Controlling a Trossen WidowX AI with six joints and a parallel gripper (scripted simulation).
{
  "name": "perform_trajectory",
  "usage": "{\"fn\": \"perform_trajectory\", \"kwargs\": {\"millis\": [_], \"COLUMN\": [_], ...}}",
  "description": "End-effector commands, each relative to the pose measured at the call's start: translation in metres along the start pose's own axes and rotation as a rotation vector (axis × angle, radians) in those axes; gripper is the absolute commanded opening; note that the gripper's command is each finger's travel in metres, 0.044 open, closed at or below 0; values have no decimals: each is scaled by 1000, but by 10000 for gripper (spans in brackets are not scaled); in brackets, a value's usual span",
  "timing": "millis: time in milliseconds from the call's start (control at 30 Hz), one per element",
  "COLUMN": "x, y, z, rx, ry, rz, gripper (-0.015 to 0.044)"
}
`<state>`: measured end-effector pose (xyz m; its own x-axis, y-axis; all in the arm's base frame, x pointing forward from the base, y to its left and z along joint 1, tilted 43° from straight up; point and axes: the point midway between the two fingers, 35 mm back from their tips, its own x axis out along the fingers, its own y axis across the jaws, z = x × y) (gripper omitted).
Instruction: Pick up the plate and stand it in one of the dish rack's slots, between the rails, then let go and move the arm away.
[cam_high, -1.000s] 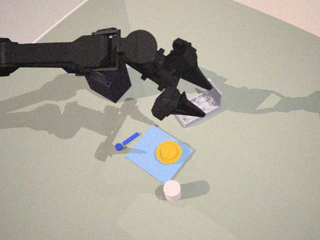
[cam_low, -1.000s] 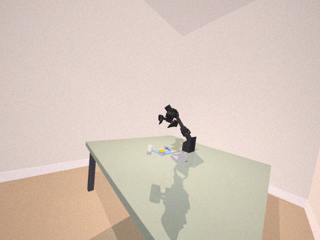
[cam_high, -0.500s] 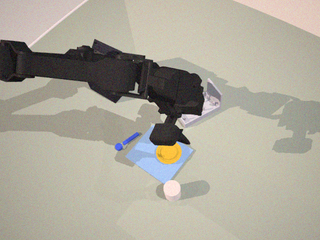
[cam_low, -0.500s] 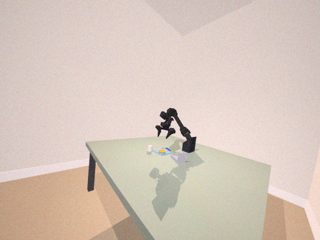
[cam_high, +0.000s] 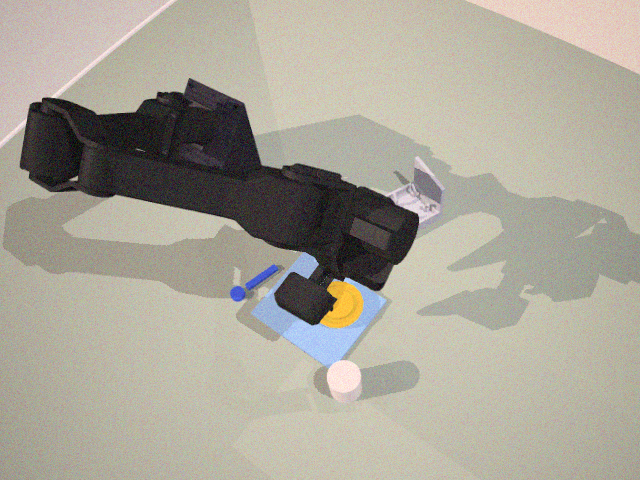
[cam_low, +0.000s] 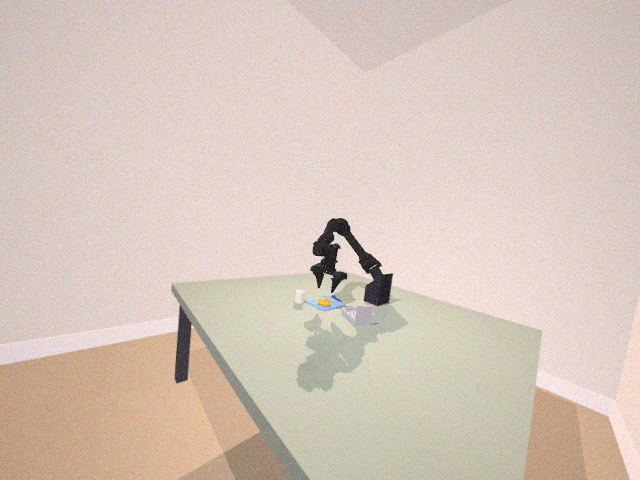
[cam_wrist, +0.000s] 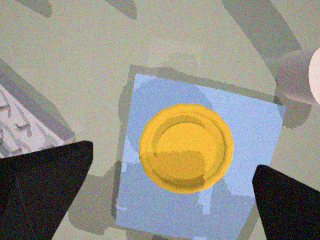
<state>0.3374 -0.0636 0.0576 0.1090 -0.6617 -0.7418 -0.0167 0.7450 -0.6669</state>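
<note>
The yellow round plate (cam_high: 350, 305) (cam_low: 324, 302) (cam_wrist: 186, 150) lies flat on a light blue square mat (cam_high: 330, 345) (cam_low: 337, 304) (cam_wrist: 257, 122). My gripper (cam_low: 325, 289) (cam_wrist: 176, 164) is open and empty, pointing down above the plate and mat. In the wrist view the plate shows between the two wide-apart fingers, not touched by them. In the top view a finger and the wrist hide part of the plate. The pale lilac dish rack (cam_high: 429, 205) (cam_low: 360, 314) (cam_wrist: 25, 127) stands beside the mat, with a tall end wall and small rails inside. No plate shows in its visible part.
A pale pink cylinder (cam_high: 344, 378) (cam_low: 299, 296) (cam_wrist: 299, 76) stands near the mat's corner, on the side away from the arm's base. A blue spoon-shaped piece (cam_high: 262, 276) (cam_low: 336, 298) lies beside the mat. The arm's base (cam_low: 378, 290) stands behind the rack.
</note>
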Motion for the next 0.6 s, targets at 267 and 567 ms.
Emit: {"fn": "perform_trajectory", "kwargs": {"millis": [267,567], "x": [16,30], "y": [-8,-8], "z": [-11,-12], "rx": [43,43], "ry": [81,81], "rz": [-25,-25], "gripper": [400,400]}}
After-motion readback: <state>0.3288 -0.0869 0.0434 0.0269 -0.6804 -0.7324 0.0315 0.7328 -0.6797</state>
